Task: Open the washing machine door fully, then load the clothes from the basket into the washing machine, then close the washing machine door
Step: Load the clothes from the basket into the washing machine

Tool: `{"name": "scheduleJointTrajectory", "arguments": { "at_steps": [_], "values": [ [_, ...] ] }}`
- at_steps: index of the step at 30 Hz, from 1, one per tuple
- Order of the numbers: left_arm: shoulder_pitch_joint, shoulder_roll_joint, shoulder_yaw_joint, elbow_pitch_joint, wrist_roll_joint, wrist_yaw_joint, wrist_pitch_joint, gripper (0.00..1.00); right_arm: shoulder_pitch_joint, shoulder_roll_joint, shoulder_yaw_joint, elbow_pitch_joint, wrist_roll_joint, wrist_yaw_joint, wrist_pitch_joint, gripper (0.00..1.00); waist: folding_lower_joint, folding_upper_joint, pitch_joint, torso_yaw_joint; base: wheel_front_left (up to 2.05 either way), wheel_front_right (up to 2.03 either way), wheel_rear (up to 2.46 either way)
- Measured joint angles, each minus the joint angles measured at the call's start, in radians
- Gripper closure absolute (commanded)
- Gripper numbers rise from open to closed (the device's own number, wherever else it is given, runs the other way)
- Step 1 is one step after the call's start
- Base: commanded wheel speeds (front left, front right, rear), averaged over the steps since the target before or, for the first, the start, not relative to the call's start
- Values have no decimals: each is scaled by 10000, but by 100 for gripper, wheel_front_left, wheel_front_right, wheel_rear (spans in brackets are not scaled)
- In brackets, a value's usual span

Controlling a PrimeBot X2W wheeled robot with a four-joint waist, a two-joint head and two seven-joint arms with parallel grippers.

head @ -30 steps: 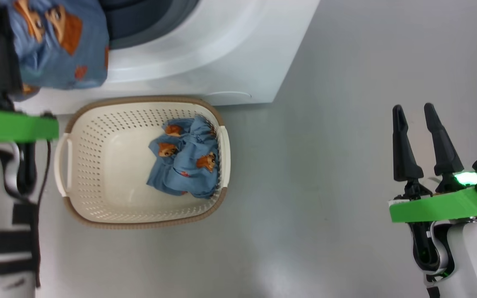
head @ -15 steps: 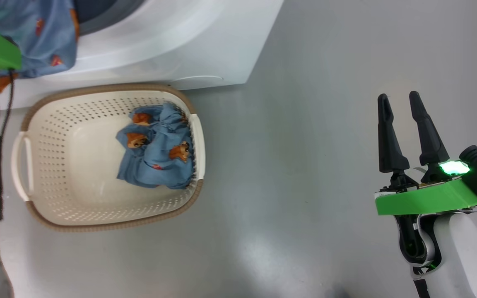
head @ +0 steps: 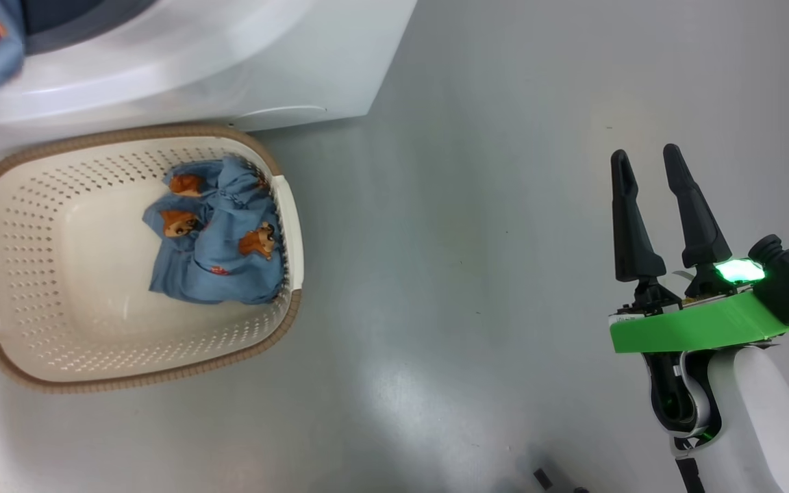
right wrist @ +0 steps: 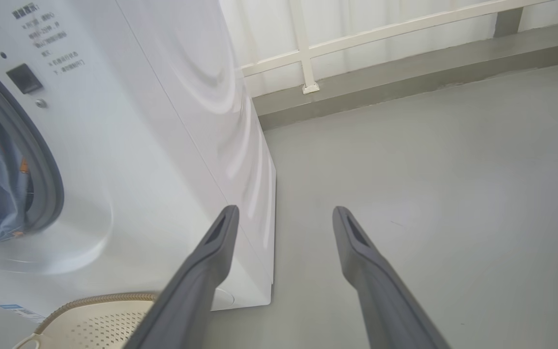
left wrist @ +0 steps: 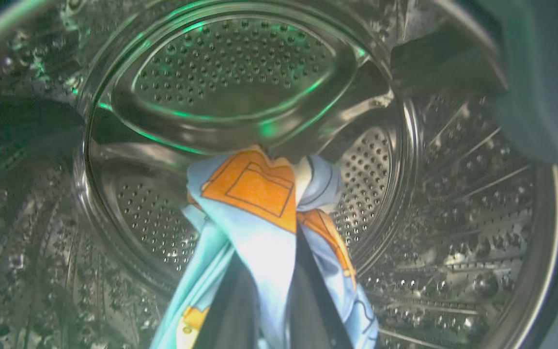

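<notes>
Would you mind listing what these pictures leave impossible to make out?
Left gripper: tips wrapped by the held garment, left wrist view.
Drum bottom: behind that garment and cut by the lower edge, same view.
Clothes in the basket: piece count unclear, crumpled together, head view.
Print on the washing machine front: too small to read, right wrist view.

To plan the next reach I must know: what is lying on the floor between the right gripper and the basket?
The stretch is bare: in the head view, plain grey floor runs from the open right gripper to the basket.
</notes>
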Motion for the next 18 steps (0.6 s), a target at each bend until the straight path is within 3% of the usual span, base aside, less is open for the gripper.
{"name": "scheduleJointTrajectory", "arguments": {
  "at_steps": [4, 6, 7, 18],
  "values": [
    [25, -36, 35, -263, 159, 0, -4, 100, -74, 12, 31, -6, 96, 0, 0, 0, 0, 0, 108, -66, 0, 0, 0],
    [163, -69, -8, -35, 199, 0, -4, 47, -166, 15, 58, -12, 115, 0, 0, 0, 0, 0, 118, -77, 0, 0, 0],
    [260, -73, -6, 105, 201, 0, -4, 2, -172, 15, 96, -21, 148, 0, 0, 0, 0, 0, 119, -81, 0, 0, 0],
    [418, -65, -130, 662, 192, 0, -2, 0, -171, 21, 270, -19, 199, 0, 0, 0, 0, 0, 67, 18, 0, 0, 0]
  ]
}}
